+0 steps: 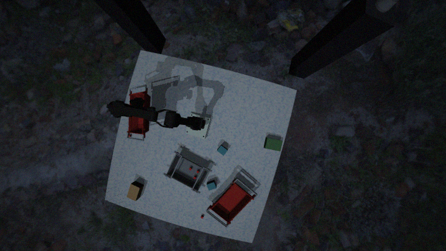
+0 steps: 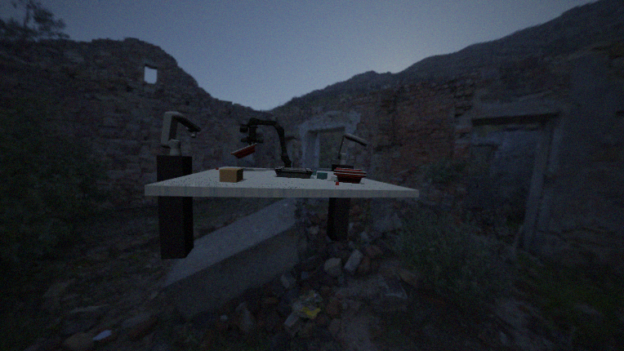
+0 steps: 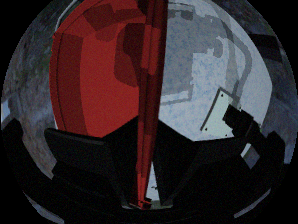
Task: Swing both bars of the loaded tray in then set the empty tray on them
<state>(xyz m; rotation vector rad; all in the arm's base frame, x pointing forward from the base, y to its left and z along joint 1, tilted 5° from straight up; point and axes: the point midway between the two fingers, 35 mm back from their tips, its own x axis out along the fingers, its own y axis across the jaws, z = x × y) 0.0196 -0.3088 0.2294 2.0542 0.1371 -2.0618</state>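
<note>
My gripper (image 2: 253,143) (image 3: 145,120) is shut on a long side wall of an empty red tray (image 1: 136,125) (image 2: 244,151) (image 3: 107,75). The tray hangs tilted above the table's left side, its wire bars out over its ends; the arm hides part of it from above. The loaded grey tray (image 1: 183,180) (image 2: 293,173) stands near the middle of the table. Its two wire bars (image 1: 176,166) (image 1: 202,177) lie across its top near the ends. Small red blocks (image 1: 190,167) (image 1: 197,171) (image 1: 195,177) show between the bars. The fingertips are hidden in the top view.
Another red tray (image 1: 232,198) (image 2: 349,176) stands front right, bars outward. Around are blue blocks (image 1: 222,149) (image 1: 211,185), a green block (image 1: 273,143), an orange block (image 1: 134,191) (image 2: 230,175) and a small red block (image 1: 202,216). The arm's base plate (image 1: 196,132) (image 3: 215,117) is behind the grey tray.
</note>
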